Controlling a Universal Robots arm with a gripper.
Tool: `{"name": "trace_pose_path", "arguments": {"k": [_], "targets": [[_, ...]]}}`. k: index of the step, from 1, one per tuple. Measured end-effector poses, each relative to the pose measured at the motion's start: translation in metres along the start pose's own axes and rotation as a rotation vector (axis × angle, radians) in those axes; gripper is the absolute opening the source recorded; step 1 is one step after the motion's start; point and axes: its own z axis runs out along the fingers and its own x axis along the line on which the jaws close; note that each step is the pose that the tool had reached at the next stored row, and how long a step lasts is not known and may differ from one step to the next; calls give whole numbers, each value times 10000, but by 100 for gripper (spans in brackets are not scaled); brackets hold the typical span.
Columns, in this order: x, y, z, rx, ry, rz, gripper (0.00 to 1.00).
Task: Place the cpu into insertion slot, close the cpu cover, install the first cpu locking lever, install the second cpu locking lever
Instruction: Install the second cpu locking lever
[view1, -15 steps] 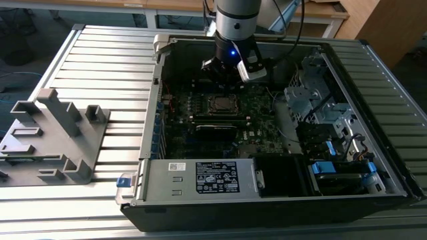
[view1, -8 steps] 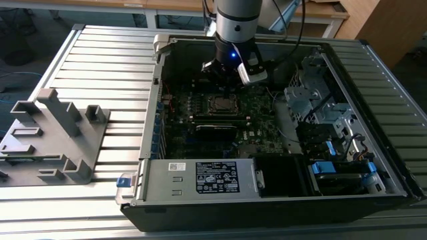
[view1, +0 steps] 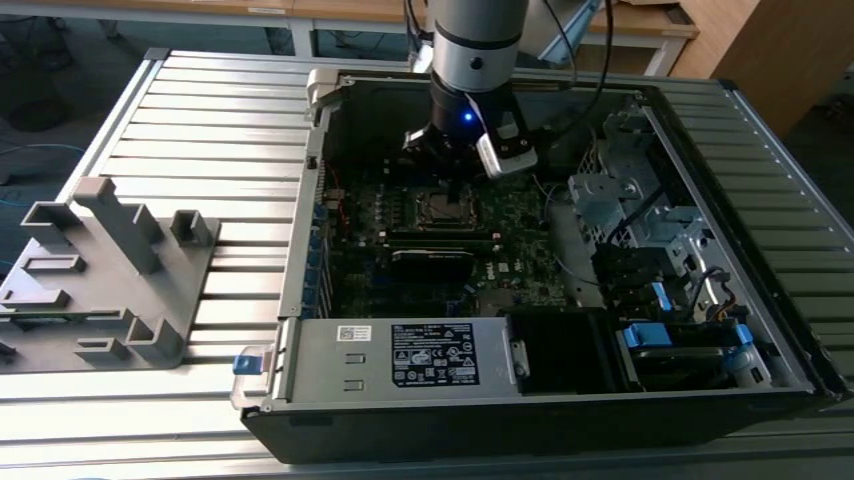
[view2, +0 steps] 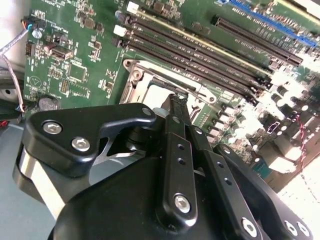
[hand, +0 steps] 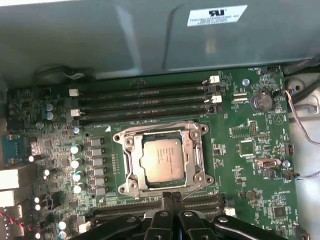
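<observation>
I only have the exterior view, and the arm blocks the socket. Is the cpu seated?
Observer: Yes. In the first wrist view the cpu lies flat in the insertion slot, silver top up.
Operator: And the cpu cover?
Observer: The cpu cover is down, framing the chip.
Operator: What is the pincer doing?
Observer: In the first wrist view the pincer is shut with nothing between its fingers, and its tips are at the socket's edge. I cannot tell whether they touch it.
</observation>
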Motion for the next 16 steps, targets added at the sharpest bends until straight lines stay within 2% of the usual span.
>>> {"name": "trace_pose_path", "arguments": {"k": [9,13,16], "targets": [[-13,-110,-3,-1,-1,0,11],[-15,-128,-1,-2,-1,2,11],[19,-134,1,-2,-13,-1,11]]}}
